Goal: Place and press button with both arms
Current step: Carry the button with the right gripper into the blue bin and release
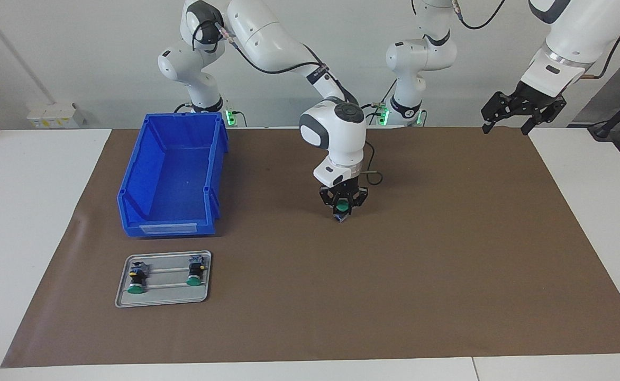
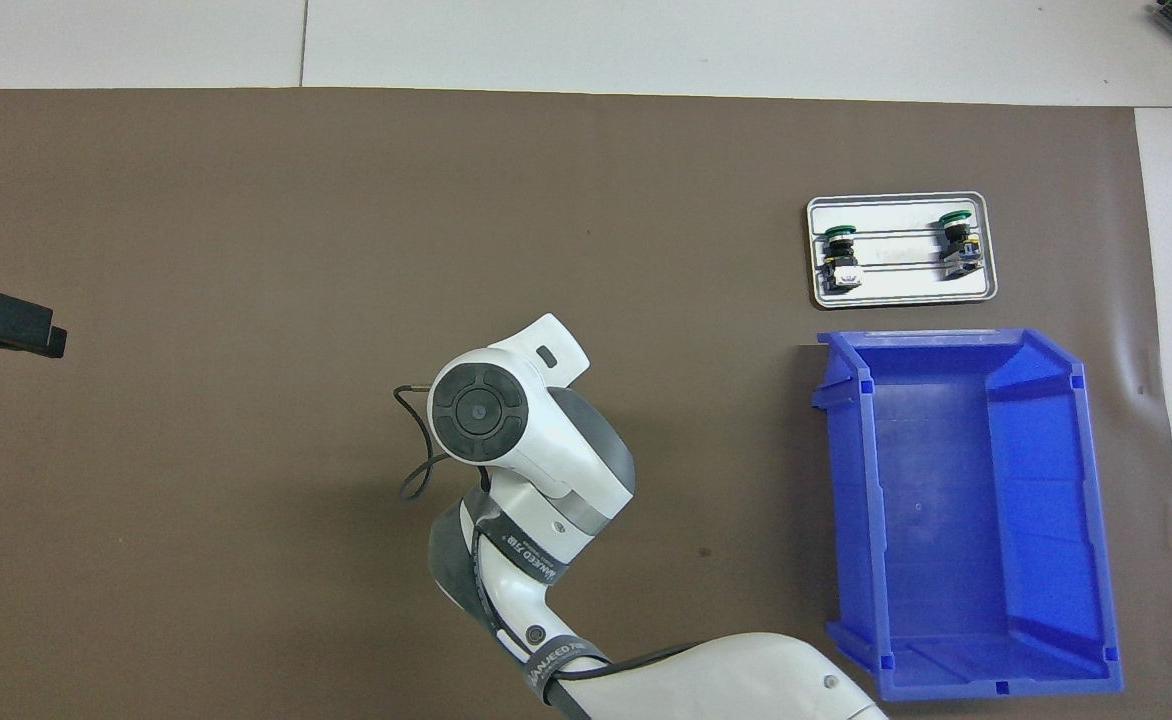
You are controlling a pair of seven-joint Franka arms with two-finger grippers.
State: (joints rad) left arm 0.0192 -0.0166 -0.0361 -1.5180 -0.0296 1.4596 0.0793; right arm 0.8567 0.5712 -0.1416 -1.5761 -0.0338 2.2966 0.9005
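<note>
Facing view shows the right gripper (image 1: 343, 207) pinching a button (image 1: 343, 206) at mid-desk, not yet released, while the left gripper (image 1: 521, 112) waits with jaws spread; pressing remains.

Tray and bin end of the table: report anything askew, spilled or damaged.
Nothing stands out. Two buttons lie on their sides on the grey tray, apart, one at each end. The blue bin stands upright, empty. The third button is in the right gripper mid-table.
</note>
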